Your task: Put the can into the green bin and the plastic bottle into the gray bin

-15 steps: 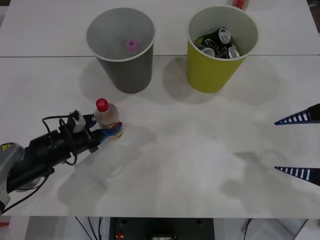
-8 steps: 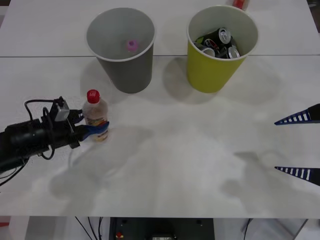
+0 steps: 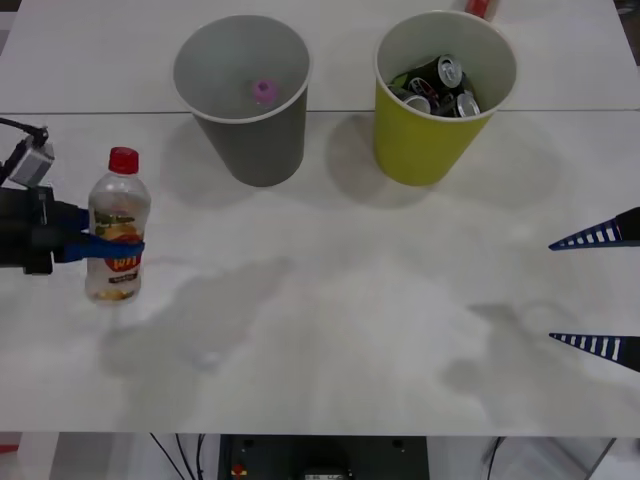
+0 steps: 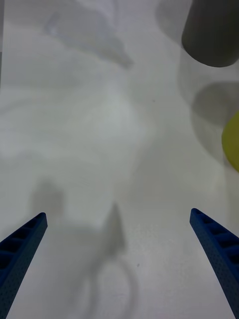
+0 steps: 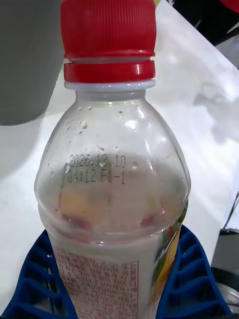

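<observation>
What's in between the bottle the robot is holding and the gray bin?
Nothing: in the front view, bare white table lies between the plastic bottle, clamped in the left tool, and the gray bin.

Plastic bottle (image 3: 118, 227) left — gray bin (image 3: 243, 98) left of green bin (image 3: 440, 95)

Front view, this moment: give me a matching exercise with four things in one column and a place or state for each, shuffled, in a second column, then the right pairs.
Things:
1. plastic bottle
2. gray bin
3. green bin
4. right claw

Places or states:
A. holds several cans
B. open, at the table's right edge, holding nothing
C. upright, clamped by the left claw at the table's left edge
D. has a small pink-capped item inside

Pairs: 1-C, 2-D, 3-A, 4-B
</observation>
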Robot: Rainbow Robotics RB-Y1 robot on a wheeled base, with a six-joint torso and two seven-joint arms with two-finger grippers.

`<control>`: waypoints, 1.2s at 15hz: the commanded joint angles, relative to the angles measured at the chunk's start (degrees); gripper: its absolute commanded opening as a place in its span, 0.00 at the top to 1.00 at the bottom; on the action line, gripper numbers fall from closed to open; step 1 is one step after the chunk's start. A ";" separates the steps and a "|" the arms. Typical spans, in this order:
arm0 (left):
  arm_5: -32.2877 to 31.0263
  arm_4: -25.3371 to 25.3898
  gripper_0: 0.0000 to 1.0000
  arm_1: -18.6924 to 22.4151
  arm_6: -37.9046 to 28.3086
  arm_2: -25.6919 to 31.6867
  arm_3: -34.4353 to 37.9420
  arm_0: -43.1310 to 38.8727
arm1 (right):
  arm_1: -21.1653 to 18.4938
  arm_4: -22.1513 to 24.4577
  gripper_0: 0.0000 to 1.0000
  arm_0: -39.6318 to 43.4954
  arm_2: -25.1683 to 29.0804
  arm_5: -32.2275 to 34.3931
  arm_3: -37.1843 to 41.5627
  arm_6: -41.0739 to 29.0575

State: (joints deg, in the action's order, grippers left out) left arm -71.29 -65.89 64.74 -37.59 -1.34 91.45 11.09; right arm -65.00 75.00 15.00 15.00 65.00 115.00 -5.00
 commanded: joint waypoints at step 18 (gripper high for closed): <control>-10.80 -22.53 1.00 1.27 -38.61 -39.26 -9.09 68.28 | 0.00 0.00 0.00 0.00 0.00 0.00 0.00 0.00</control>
State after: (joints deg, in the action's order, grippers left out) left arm -82.09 -88.07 68.04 -76.21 -40.03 85.19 77.49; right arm -65.00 75.00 15.00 15.00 65.00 115.00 -5.00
